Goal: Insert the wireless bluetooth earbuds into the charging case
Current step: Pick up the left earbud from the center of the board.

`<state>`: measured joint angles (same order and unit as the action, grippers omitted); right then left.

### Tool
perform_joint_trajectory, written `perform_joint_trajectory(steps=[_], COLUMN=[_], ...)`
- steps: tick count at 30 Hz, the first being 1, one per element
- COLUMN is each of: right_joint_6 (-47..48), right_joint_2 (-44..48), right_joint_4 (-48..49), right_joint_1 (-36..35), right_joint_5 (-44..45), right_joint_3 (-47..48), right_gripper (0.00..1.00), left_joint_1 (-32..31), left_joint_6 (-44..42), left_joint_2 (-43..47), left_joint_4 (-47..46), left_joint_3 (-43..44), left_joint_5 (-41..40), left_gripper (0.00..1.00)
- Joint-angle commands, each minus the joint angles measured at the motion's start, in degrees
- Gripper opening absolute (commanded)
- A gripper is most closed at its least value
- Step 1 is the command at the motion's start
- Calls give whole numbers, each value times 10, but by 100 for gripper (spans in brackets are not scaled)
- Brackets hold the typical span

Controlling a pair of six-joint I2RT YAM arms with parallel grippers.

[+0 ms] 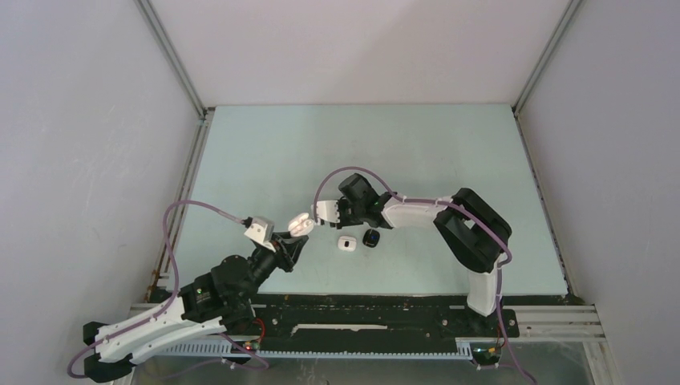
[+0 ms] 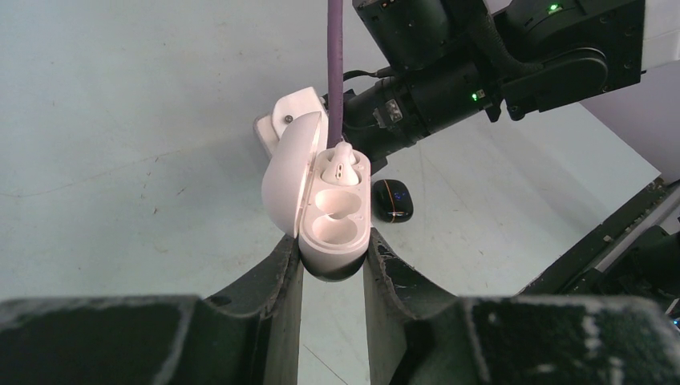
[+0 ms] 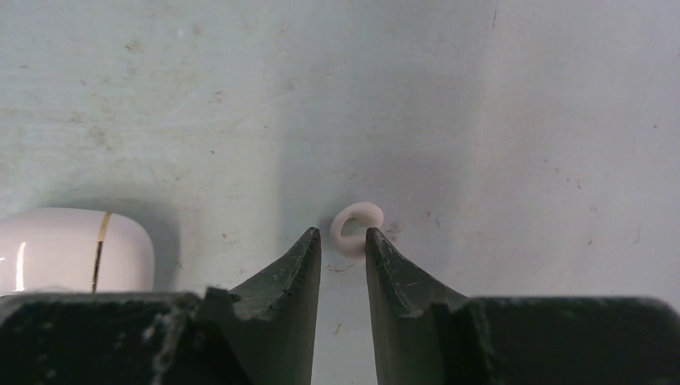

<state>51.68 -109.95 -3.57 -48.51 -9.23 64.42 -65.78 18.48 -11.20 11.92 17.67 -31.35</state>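
My left gripper [image 1: 293,239] [image 2: 333,253] is shut on an open white charging case [image 2: 330,241] and holds it above the table, lid tipped left. One white earbud [image 2: 340,167] sits in the case's far slot. The near slot [image 2: 335,227] is empty. My right gripper [image 1: 340,222] [image 3: 343,239] points down at the table just right of the held case, jaws a little apart. A small white earbud [image 3: 357,227] lies at its fingertips, touching the right finger [image 3: 385,261] and apart from the left one.
A closed white case [image 1: 346,242] [image 3: 72,249] and a black case [image 1: 370,237] [image 2: 393,200] lie on the table [image 1: 281,152] next to the right gripper. The right arm [image 2: 481,72] hangs close behind the held case.
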Motion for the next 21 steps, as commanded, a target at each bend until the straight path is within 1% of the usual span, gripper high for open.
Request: perform_joint_trajectory(steps=[1,5,11,14,19,21], right_joint_6=[-1,-14,-42,-60,-75,-84], right_joint_2=[-14,-32,-31,-22,-15,-12], right_joint_4=[30,7,25,26,-8,-19], right_joint_1=[7,18,35,44,55,59], right_joint_5=[10,6,11,-7,-54,-74], right_joint_3=[3,28,43,52,70,75], right_gripper=[30,28,26,21,9,6], left_joint_1=[-3,-2,-2,-2,-2,-3], left_joint_6=[3,3,4,4,4,4], left_joint_2=[-6,-7,-7,-7,-7,-7], left_joint_4=[-22,-22,-22,-22,-23,-23], left_joint_3=[2,2,2,2,1,1], left_joint_5=[-7,-6,-6,-6,-5,-3], left_gripper=[0,0,0,0,0,0])
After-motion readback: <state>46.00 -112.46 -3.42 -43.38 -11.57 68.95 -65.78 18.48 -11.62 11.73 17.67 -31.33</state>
